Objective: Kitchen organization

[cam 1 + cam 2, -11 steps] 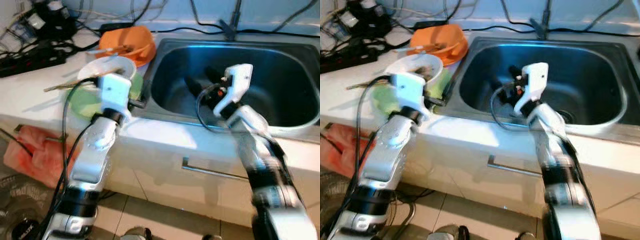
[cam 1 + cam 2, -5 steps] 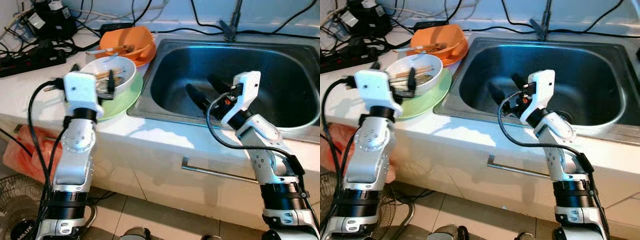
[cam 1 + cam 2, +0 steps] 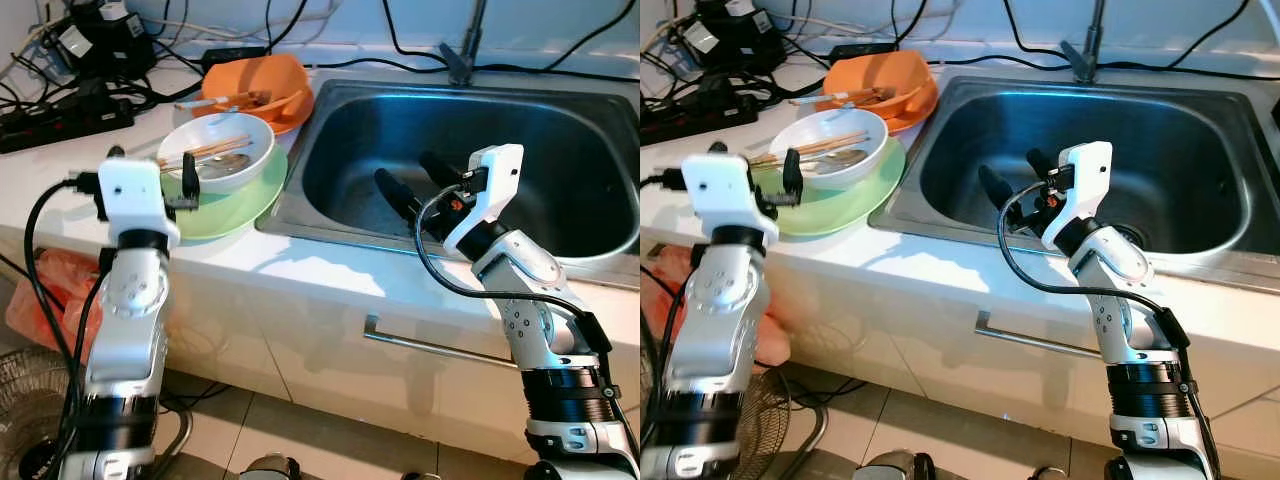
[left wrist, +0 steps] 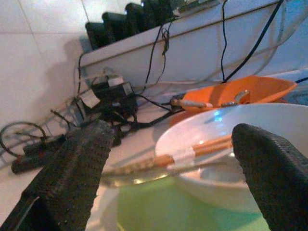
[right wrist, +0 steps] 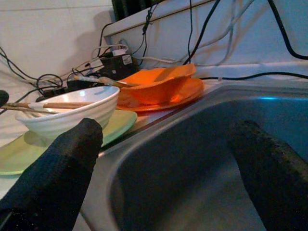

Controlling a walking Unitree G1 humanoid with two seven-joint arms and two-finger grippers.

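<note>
A white bowl (image 3: 218, 150) holding wooden chopsticks (image 3: 205, 152) and a spoon sits on a light green plate (image 3: 235, 205) on the counter, left of the steel sink (image 3: 560, 150). Behind it an orange bowl (image 3: 258, 82) rests on an orange plate with utensils in it. My left gripper (image 3: 150, 166) is open at the counter's front edge, just left of the white bowl, and faces it (image 4: 216, 144). My right gripper (image 3: 403, 168) is open with nothing in it, above the sink's left half, pointing towards the bowls (image 5: 72, 113).
Black power strips and tangled cables (image 3: 70, 100) crowd the counter's back left. A tap base (image 3: 460, 62) stands behind the sink. A cabinet handle (image 3: 430, 345) runs below the counter. A red bag (image 3: 50, 305) hangs from a cabinet handle and a fan (image 3: 25, 400) stands on the floor at the left.
My left arm has drawn back leftwards from over the green plate to the counter's front edge. The right arm has settled and stays above the sink.
</note>
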